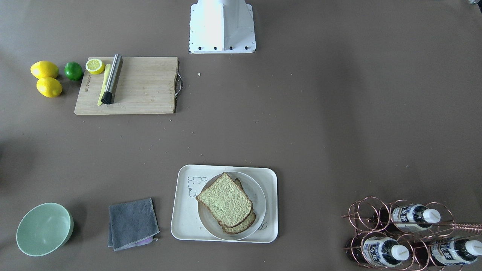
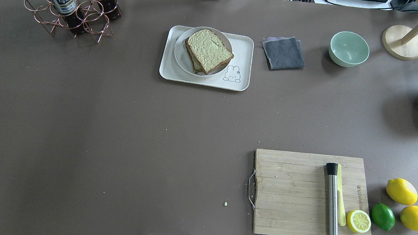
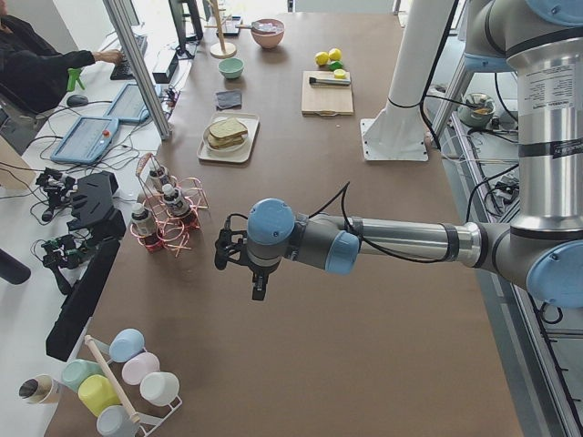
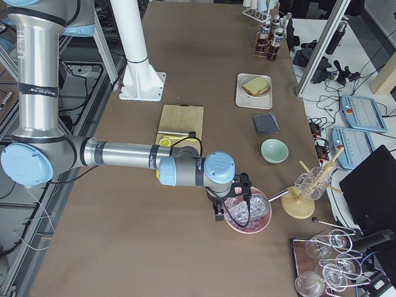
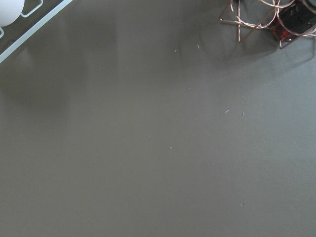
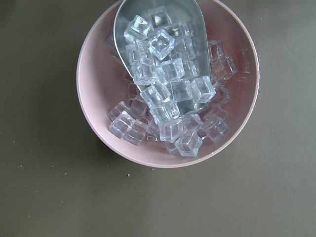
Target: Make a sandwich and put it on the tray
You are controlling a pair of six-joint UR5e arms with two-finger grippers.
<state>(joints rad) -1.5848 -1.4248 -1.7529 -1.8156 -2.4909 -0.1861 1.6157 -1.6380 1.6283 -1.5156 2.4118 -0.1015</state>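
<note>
The left gripper [image 3: 224, 249] and right gripper [image 4: 245, 193] are spread, both hang well away from the tray [image 1: 181, 222], where the sandwich [image 1: 225, 201] sits on a round white plate [image 1: 259, 195].

No text fully legible, brand mark burned into cutting board [image 2: 293, 195] too small to read, bottles [image 1: 380, 251] carry blurred label characters, tray [image 1: 184, 216] has small cartoon animal drawing by its corner
</note>
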